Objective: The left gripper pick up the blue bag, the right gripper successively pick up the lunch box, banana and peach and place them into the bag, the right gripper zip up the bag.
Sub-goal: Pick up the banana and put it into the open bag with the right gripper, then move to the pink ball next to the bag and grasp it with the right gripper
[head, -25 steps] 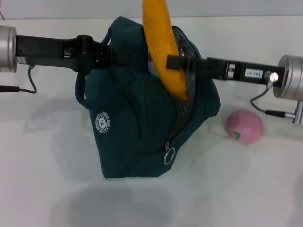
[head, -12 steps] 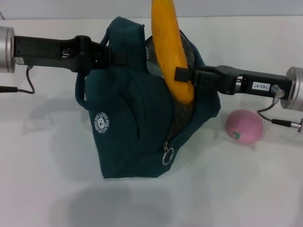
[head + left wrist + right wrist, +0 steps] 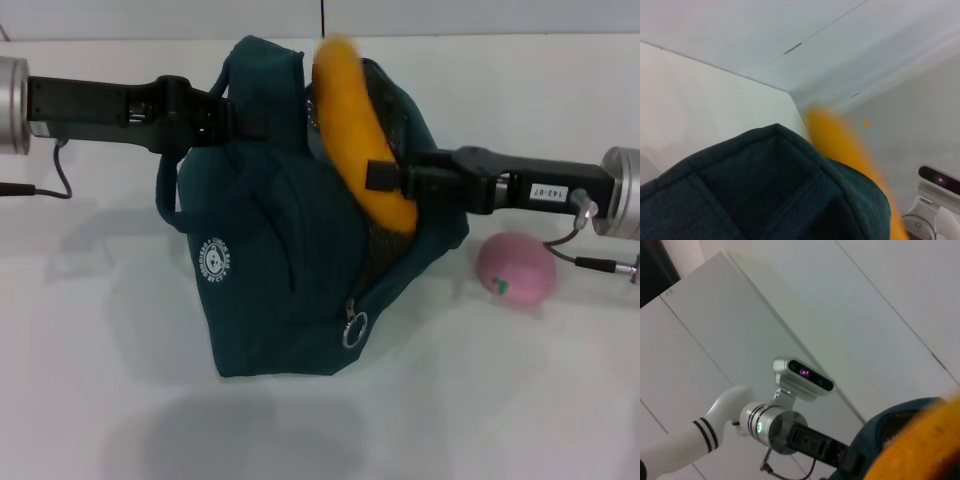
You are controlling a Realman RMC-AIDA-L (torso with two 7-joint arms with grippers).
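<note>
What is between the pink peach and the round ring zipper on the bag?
Only bare white table lies between the peach and the zipper ring, in the head view.

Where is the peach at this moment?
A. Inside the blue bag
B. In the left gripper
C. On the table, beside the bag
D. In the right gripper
C: the peach lies on the table beside the blue bag, while the right gripper holds the banana.

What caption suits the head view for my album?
Right tool lowers a banana into the blue bag held by the left tool; a peach waits.
</note>
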